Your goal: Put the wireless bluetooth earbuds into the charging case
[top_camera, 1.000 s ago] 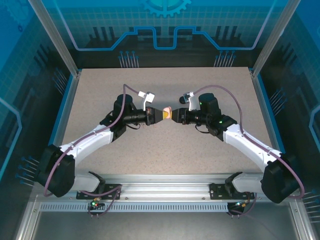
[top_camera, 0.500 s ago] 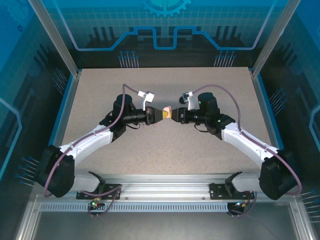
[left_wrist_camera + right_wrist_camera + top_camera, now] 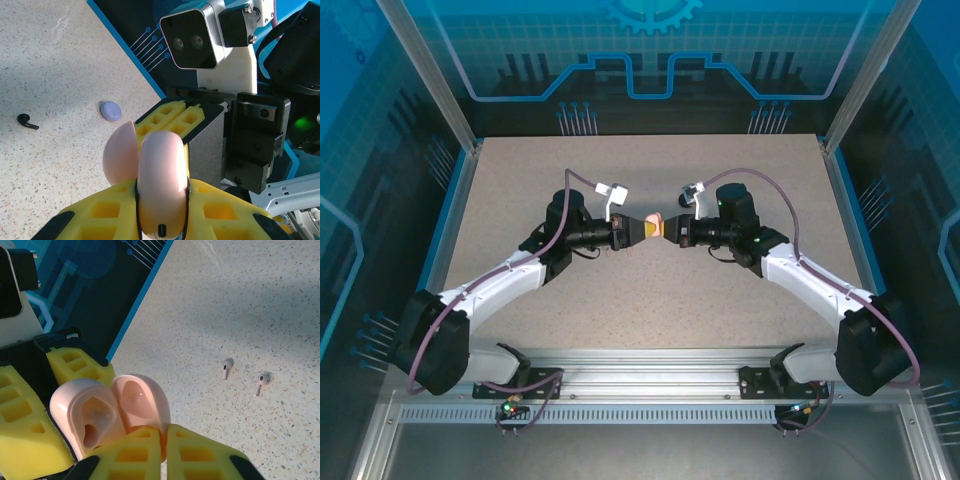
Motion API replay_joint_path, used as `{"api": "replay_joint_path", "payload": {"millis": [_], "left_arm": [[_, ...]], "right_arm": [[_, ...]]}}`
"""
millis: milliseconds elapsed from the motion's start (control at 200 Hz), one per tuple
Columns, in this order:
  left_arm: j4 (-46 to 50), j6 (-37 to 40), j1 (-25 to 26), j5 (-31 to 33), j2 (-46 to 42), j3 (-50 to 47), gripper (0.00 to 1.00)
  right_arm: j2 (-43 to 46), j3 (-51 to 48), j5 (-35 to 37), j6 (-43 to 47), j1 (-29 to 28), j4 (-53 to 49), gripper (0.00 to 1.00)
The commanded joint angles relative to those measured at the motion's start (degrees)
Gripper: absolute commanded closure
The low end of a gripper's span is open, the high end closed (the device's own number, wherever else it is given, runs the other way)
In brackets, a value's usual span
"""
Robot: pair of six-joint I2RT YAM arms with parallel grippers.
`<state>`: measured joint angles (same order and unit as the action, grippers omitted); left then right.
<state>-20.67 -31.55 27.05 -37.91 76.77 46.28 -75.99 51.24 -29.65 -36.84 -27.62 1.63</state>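
The two arms meet over the middle of the worktop (image 3: 520, 180). Between them is a small pink case (image 3: 159, 175), held up above the worktop.

The left end effector (image 3: 160, 220) grips the round body of the case. One of its yellow fingers (image 3: 95, 222) is on each side, and they squeeze the body tight.

The case is open. Its lid (image 3: 142, 402) stands up next to the body. In the right wrist view you can look into the body and see a little hollow inside.

The right end effector (image 3: 162, 452) is right at the case too. Its two yellow fingers are pressed close together. The bottom edge of the lid sits in the thin gap between them, so it pinches the lid.

Down on the worktop lie two pale pink earbuds. One pink earbud (image 3: 227, 368) lies near the other pink earbud (image 3: 261, 383), but they do not touch. Both are well away from the case.

In the left wrist view a black earbud (image 3: 27, 121) lies on the worktop by itself. A small lilac round thing (image 3: 110, 110) lies apart from it, close to the blue edge (image 3: 125, 42) of the worktop. I cannot tell what the lilac thing is.
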Motion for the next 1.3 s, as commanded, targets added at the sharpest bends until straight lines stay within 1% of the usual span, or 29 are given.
{"api": "replay_joint_path", "payload": {"millis": [0, 110, 175, 190, 215, 285, 315, 345, 385, 415, 520, 580, 690, 840, 966, 1081, 1186, 1296], "left_arm": [[-3.1, -0.6, 0.3, -1.5, -1.1, -0.7, 1.0], [-2.9, -0.7, 0.2, -0.9, -1.1, -0.8, 1.0], [-2.1, -0.3, 0.2, 0.2, -1.1, -0.7, 1.0], [-1.9, -0.2, 0.2, 0.4, -1.1, -0.7, 0.98], [-1.5, 0.0, 0.2, 0.7, -1.1, -0.6, 0.92], [0.1, 0.6, 0.2, 2.2, -1.3, -0.2, 0.53], [0.8, 1.2, 0.1, 2.8, -1.6, -0.1, 0.4], [2.0, 1.8, 0.1, 3.7, -1.8, 0.2, 0.31], [4.1, 3.0, -0.1, 4.7, -2.3, 0.8, 0.22], [5.7, 3.9, -0.5, 5.1, -2.6, 1.5, 0.18], [11.1, 6.9, -2.8, 3.8, -2.7, 4.2, 0.07], [15.1, 9.0, -4.6, 2.1, -2.1, 6.5, 0.04], [23.8, 14.4, -7.1, -2.6, 0.2, 11.9, 0.02], [38.7, 24.1, -8.2, -9.4, 6.4, 20.8, 0.01], [49.7, 31.7, -8.1, -11.6, 12.4, 27.2, 0.01], [55.2, 35.8, -8.1, -12.9, 16.3, 30.9, 0.02], [57.9, 37.7, -8.1, -15.0, 19.2, 33.8, 0.06], [60.6, 39.3, -8.1, -16.6, 22.0, 37.1, 0.12]], "right_arm": [[-0.4, 2.2, -1.1, 1.1, 0.7, 0.3, 0.94], [-0.2, 2.4, 0.0, 1.4, 1.0, -0.9, 1.0], [0.0, 2.7, 0.8, 1.7, 1.2, -1.9, 1.0], [0.0, 2.7, 1.1, 1.8, 1.3, -2.0, 1.0], [0.0, 2.8, 1.5, 1.9, 1.5, -2.5, 1.0], [-0.1, 3.6, 2.4, 2.8, 2.0, -4.1, 1.0], [-0.2, 4.2, 3.2, 3.5, 2.1, -5.4, 1.0], [-0.3, 5.1, 4.3, 4.6, 2.3, -7.2, 1.0], [-0.6, 6.3, 6.0, 6.5, 2.4, -9.8, 1.0], [-0.9, 7.3, 7.5, 8.0, 2.4, -11.7, 1.0], [-2.4, 10.7, 12.1, 14.1, 2.6, -17.6, 1.0], [-3.3, 12.6, 14.8, 18.4, 2.7, -20.7, 1.0], [-4.8, 15.3, 18.1, 26.9, 2.7, -24.4, 1.0], [-6.5, 17.6, 18.9, 36.5, 2.5, -26.4, 1.0], [-8.3, 20.6, 17.5, 39.7, 2.5, -28.6, 1.0], [-10.1, 23.7, 15.1, 42.1, 1.9, -31.8, 1.0], [-11.6, 25.8, 13.7, 43.5, 1.1, -34.1, 1.0], [-12.6, 27.0, 13.4, 44.3, -0.1, -35.4, 1.0]]}}
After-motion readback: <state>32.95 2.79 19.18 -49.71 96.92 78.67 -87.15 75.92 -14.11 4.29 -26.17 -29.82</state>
